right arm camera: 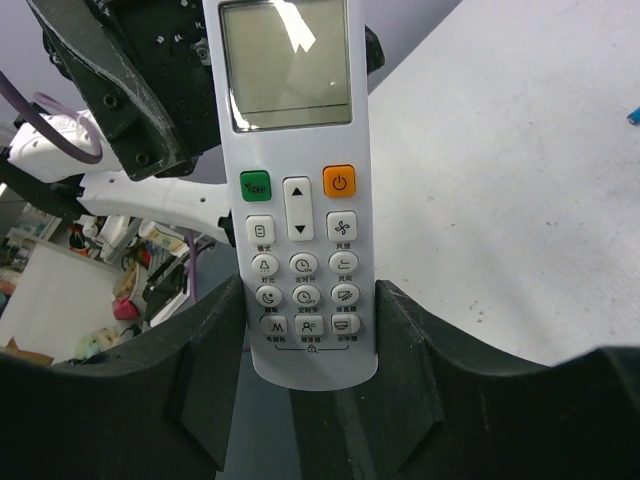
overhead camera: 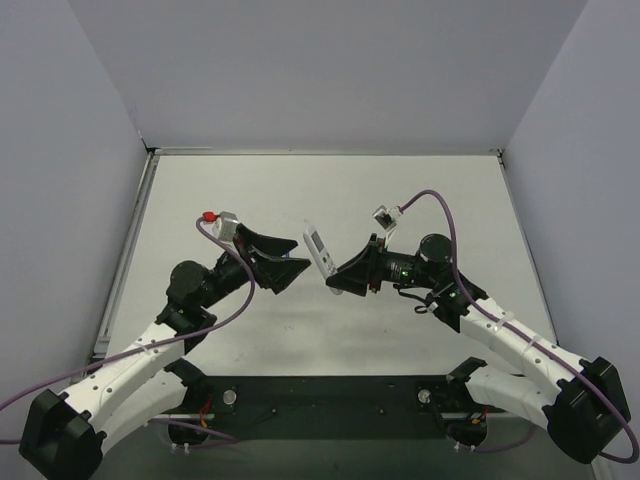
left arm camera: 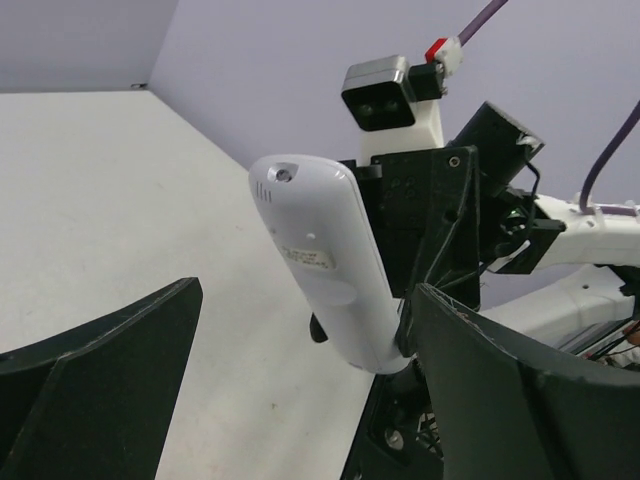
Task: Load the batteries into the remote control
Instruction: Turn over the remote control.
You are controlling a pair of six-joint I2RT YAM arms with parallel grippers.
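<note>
Holding the remote [overhead camera: 318, 250] mid-air at frame centre, your right fingers [right arm camera: 410, 350] clamp its button end; left fingers [left arm camera: 120, 350] gape wide, empty, facing its back. Slide that cover [left arm camera: 345, 320] off first. Blue speck [right arm camera: 633, 117] at right edge: prob. a battery.

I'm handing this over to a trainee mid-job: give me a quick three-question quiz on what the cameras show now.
1. True or false: the left gripper is shut on the remote.
2. Which part of the remote does the right gripper clamp? A) the screen end B) the button end C) the middle
3. Fill in: the left wrist view shows the remote's ____ side.

Key: 1 false, the left gripper is open and apart from the remote; 2 B; 3 back.
</note>
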